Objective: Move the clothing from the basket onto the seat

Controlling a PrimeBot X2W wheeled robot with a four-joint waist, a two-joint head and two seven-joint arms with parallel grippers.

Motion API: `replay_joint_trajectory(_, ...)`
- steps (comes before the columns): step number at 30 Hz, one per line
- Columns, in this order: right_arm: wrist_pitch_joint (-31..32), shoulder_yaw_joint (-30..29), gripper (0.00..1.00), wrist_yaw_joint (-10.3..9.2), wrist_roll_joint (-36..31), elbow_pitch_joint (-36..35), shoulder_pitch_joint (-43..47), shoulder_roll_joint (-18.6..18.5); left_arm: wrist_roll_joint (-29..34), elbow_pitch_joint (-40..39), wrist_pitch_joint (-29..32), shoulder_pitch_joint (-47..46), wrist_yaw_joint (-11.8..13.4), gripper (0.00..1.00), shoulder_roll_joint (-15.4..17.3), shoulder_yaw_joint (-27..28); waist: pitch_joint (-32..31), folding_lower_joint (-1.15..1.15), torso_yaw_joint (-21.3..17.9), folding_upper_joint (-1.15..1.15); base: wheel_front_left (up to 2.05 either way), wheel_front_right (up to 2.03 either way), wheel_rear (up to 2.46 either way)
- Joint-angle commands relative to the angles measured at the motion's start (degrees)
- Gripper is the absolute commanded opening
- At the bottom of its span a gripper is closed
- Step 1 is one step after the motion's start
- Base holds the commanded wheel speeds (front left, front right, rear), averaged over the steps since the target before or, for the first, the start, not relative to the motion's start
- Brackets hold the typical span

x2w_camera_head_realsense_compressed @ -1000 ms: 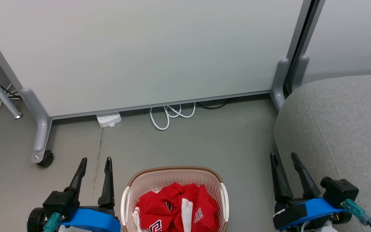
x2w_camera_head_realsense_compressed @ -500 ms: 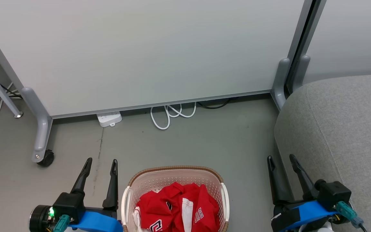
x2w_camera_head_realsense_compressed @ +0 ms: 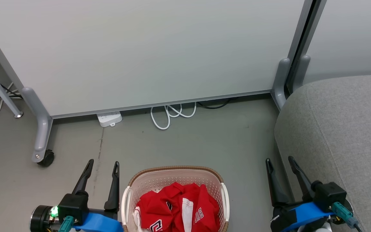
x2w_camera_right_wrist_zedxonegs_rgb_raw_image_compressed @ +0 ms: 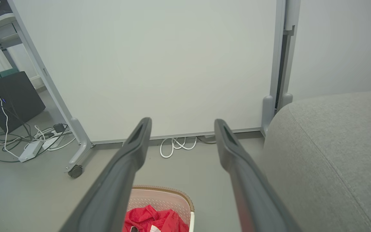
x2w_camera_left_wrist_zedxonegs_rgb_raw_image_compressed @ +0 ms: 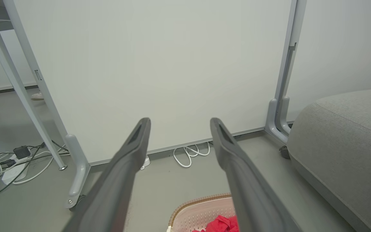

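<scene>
Two grippers, both spread wide and holding nothing, sit low with their fingers pointing away from the robot. The left gripper [x2w_camera_head_realsense_compressed: 104,162] is just beside the left handle of the basket [x2w_camera_head_realsense_compressed: 175,168]. The right gripper [x2w_camera_head_realsense_compressed: 279,159] hangs over the strip of floor [x2w_camera_head_realsense_compressed: 204,141] between the basket and the seat [x2w_camera_head_realsense_compressed: 343,129]. I judge this a ready stance: one arm on each side of the load, the right one next to where the load must go.

The clothing [x2w_camera_head_realsense_compressed: 175,206] lies crumpled in the basket, red with white panels and lettering. None of it is on the seat, so the task looks to be at its start. Beyond stands a pale partition [x2w_camera_head_realsense_compressed: 159,51] with a looped white cable [x2w_camera_head_realsense_compressed: 172,114] at its foot.

The head view gives most of the heap and both handles. The wrist views catch just the basket's far rim and a red corner, but the right wrist view adds a dark box [x2w_camera_right_wrist_zedxonegs_rgb_raw_image_compressed: 11,93] and tangled wires [x2w_camera_right_wrist_zedxonegs_rgb_raw_image_compressed: 27,138] far to the left.
</scene>
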Motion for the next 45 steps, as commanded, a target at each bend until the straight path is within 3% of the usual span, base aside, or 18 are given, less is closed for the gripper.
replay_joint_trajectory(1,-0.1,0.0,1.0,0.0,0.0,0.2,-0.7,-0.3,0.0,0.3,-0.3,-0.7,-0.2,1.0,0.2,0.1,0.0,0.0,0.0,0.0,0.0,0.0,0.0)
replay_joint_trajectory(18,-0.1,0.2,1.0,0.0,-0.2,1.2,-1.0,-0.3,-0.3,1.3,-0.2,-0.7,-0.6,1.0,-0.1,0.4,-0.2,0.0,0.0,0.0,0.0,0.0,0.0)
replay_joint_trajectory(24,-0.1,0.5,1.0,0.0,-0.4,1.1,-1.3,-0.3,0.0,3.1,-0.2,-2.8,-2.0,1.0,-0.1,-1.0,0.7,0.0,-0.2,0.0,0.0,0.0,0.0)
replay_joint_trajectory(35,-0.1,1.7,1.0,-0.01,-0.2,-0.1,-4.4,-0.3,1.6,9.0,-0.2,-12.1,-4.8,1.0,1.7,-4.7,7.1,0.0,-3.0,0.0,0.0,0.0,0.0)
replay_joint_trajectory(45,-0.1,2.6,1.0,-0.01,0.7,-1.8,-10.4,-0.2,2.3,19.7,-0.2,-23.1,-5.7,1.0,6.4,-11.6,17.9,0.0,-8.2,0.0,0.0,0.0,0.0)
